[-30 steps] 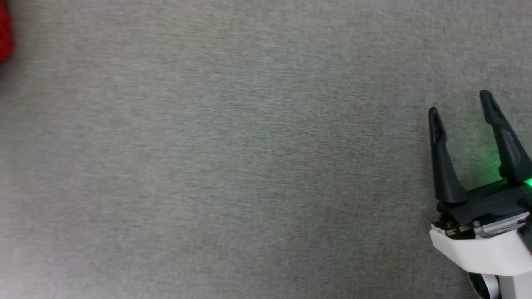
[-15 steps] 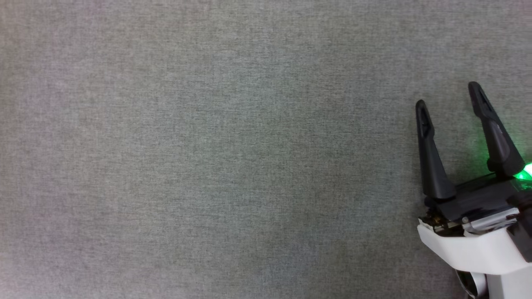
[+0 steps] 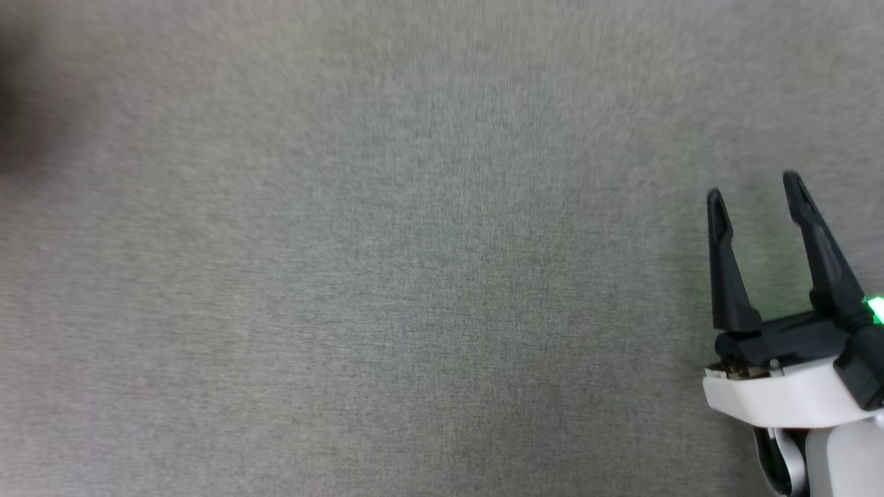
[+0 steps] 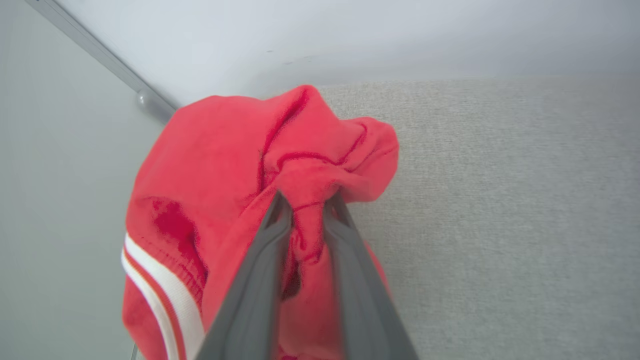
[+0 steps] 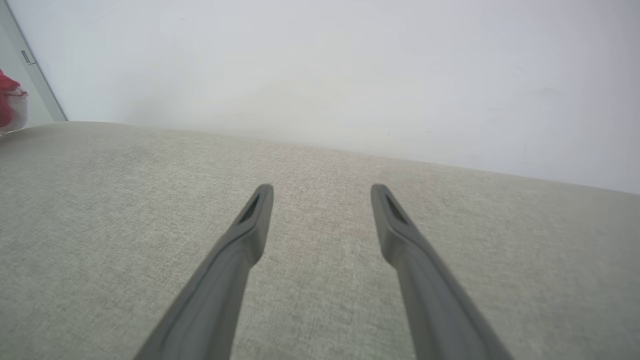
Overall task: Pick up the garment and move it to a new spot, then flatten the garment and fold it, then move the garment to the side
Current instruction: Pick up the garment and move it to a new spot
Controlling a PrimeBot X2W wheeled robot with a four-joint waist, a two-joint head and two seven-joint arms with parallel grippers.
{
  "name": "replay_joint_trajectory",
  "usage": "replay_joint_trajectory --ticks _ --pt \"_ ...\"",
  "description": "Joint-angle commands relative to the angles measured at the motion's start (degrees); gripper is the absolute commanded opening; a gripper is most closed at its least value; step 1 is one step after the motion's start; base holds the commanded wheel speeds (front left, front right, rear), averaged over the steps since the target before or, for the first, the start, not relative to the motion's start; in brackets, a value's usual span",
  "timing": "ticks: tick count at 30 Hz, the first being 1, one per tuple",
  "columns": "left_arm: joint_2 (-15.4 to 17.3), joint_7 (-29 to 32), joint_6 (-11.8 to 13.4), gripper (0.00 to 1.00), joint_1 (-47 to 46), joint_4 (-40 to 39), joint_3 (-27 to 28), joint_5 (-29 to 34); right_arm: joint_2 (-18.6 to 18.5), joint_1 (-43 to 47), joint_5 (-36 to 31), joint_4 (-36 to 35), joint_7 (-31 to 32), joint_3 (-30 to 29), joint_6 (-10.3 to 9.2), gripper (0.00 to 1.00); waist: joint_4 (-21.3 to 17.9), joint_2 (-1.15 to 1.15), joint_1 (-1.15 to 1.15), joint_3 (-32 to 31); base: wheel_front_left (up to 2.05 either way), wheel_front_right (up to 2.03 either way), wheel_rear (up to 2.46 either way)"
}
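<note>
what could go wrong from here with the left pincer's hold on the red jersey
1. The left pincer pinches only a narrow bunched fold of the garment; the thin fabric might slip out during the carry.
2. The garment is wadded up, so it may land crumpled and be harder to flatten.
3. The right pincer stands open over the grey surface, apart from the garment, so it likely couldn't catch a drop.

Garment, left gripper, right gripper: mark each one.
garment (image 4: 215, 150), left wrist view, bunched red fabric.
left gripper (image 4: 307, 200), left wrist view, midway between fingertips pinching the garment.
right gripper (image 5: 322, 189), right wrist view, gap midway between spread fingertips.
</note>
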Motion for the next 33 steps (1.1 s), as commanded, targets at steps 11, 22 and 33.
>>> replay_joint_trajectory --ticks 11,22,33 --pt "-2.6 -13.7 0.0 0.0 2.1 -9.9 -14.4 3.2 1.8 4.3 1.6 4.7 -0.1 -3.3 -0.04 1.0 0.0 0.0 0.0 -18.2 0.0 0.0 0.0" --pt "-13.4 -17.0 0.5 0.0 -0.2 -16.7 -22.9 4.4 2.2 6.8 3.8 6.9 -0.1 -2.9 -0.04 1.0 -5.1 0.0 0.0 -24.3 0.0 0.0 0.0" --pt "-22.0 -19.3 3.0 0.0 3.1 -20.0 -28.8 7.7 2.2 7.7 6.0 6.6 -0.1 -4.0 -0.03 1.0 -10.2 0.0 0.0 -24.7 0.0 0.0 0.0"
